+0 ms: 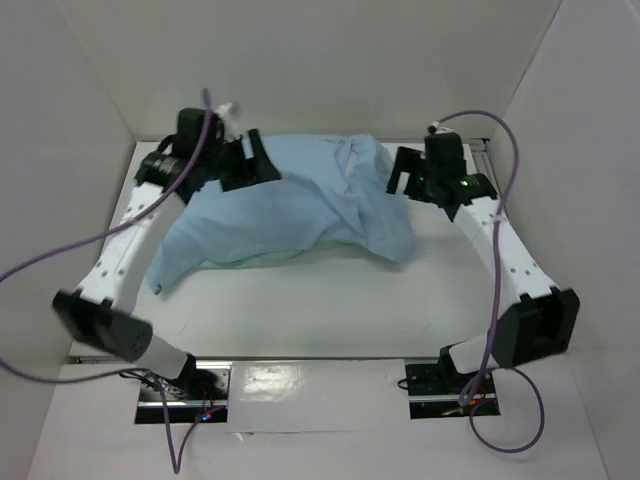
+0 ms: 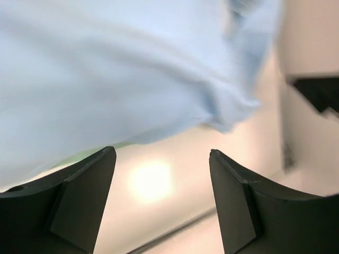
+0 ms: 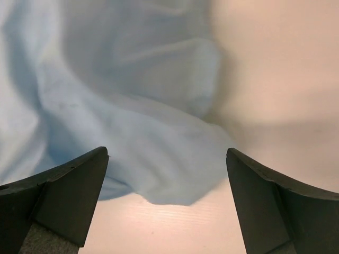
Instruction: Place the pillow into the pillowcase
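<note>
The pale blue pillowcase [image 1: 290,205] lies rumpled and mounded at the back middle of the table, with a thin sea-green edge [image 1: 245,260] showing along its near side. The pillow is hidden; no white cushion shows. My left gripper [image 1: 255,170] is open and empty over the cloth's back left part. In the left wrist view the gripper [image 2: 161,152] hovers with the cloth [image 2: 106,69] beyond its fingertips. My right gripper [image 1: 397,172] is open and empty at the cloth's right end. In the right wrist view the gripper [image 3: 167,152] frames a fold of the cloth [image 3: 132,121].
White walls enclose the table [image 1: 330,300] on the left, back and right. The left arm [image 1: 130,240] runs along the left side and the right arm [image 1: 505,250] along the right side. Purple cables [image 1: 505,140] loop from both wrists.
</note>
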Controlling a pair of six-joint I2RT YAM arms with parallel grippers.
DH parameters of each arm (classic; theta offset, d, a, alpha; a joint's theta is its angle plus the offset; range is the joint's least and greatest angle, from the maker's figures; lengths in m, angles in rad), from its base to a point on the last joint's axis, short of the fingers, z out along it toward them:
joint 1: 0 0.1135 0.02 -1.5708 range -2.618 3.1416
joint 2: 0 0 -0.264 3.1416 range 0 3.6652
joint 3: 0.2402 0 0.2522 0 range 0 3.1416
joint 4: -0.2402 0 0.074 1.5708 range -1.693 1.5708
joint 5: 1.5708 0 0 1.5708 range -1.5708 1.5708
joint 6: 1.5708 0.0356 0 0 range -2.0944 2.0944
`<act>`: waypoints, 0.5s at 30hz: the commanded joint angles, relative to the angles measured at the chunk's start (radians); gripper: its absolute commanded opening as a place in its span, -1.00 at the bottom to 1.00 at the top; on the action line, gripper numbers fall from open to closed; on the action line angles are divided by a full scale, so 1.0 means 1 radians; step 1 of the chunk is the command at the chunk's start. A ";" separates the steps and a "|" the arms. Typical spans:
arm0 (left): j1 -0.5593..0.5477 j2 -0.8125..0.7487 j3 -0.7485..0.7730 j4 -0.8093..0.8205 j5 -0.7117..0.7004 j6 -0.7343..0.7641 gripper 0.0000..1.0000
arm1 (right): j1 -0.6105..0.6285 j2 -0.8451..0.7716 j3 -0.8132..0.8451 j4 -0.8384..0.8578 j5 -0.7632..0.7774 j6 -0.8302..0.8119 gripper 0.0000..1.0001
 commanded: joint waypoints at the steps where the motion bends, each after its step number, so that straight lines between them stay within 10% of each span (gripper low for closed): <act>1: 0.062 -0.241 -0.205 -0.133 -0.314 -0.033 0.68 | -0.068 -0.125 -0.123 -0.077 0.085 0.064 0.99; 5: 0.191 -0.405 -0.487 -0.184 -0.499 -0.194 0.68 | -0.077 -0.179 -0.191 -0.109 0.033 0.064 0.99; 15: 0.698 -0.594 -0.840 0.003 -0.228 -0.199 1.00 | -0.077 -0.219 -0.257 -0.134 -0.082 0.027 0.99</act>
